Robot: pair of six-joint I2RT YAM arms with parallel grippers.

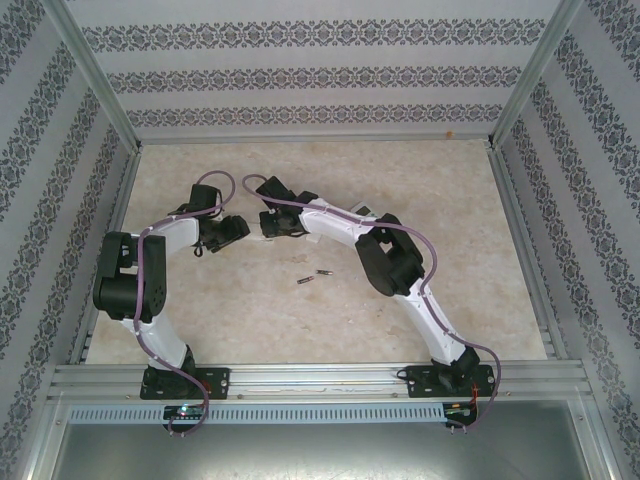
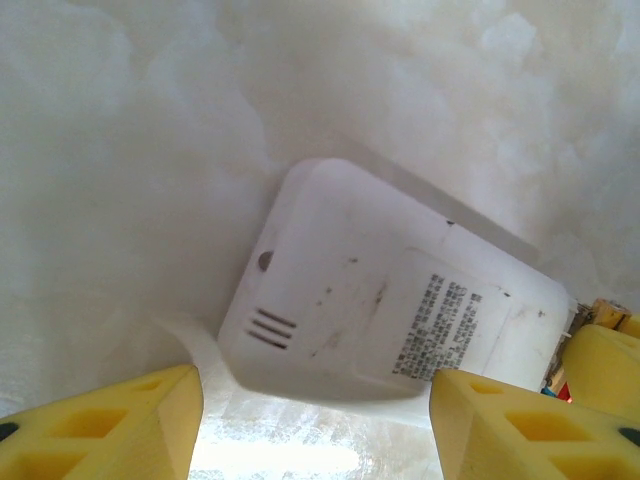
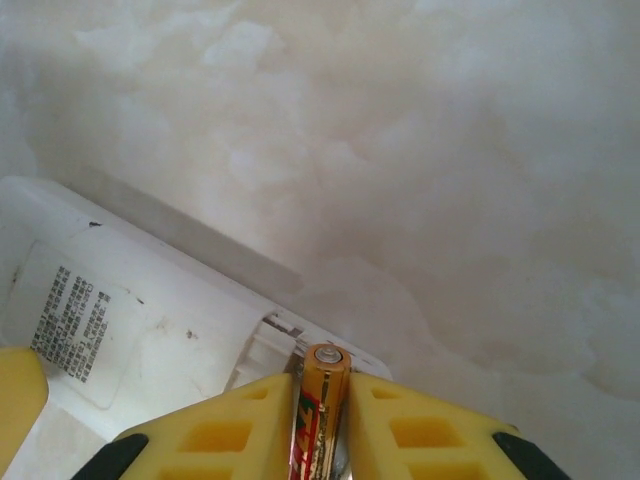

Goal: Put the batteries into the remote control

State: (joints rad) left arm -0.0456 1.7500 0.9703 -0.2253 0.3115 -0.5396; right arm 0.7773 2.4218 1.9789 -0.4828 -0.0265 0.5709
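The white remote control (image 2: 380,290) lies back up on the marbled table, its label and vent slots showing. My left gripper (image 2: 315,400) is open, yellow fingers either side of the remote's near end, the right finger (image 2: 520,420) close against its edge. My right gripper (image 3: 320,388) is shut on a gold-and-red battery (image 3: 325,365), whose metal tip points at the open battery compartment (image 3: 262,348) at the remote's (image 3: 150,320) other end. Two more batteries (image 1: 323,272) (image 1: 302,282) lie loose on the table. From above, both grippers (image 1: 237,228) (image 1: 268,222) meet nose to nose at table centre.
A small pale flat piece (image 1: 365,211) lies behind the right arm's forearm. Aluminium frame rails (image 1: 300,375) and patterned walls (image 1: 60,170) enclose the table. The right gripper's yellow finger (image 2: 600,350) shows at the edge of the left wrist view.
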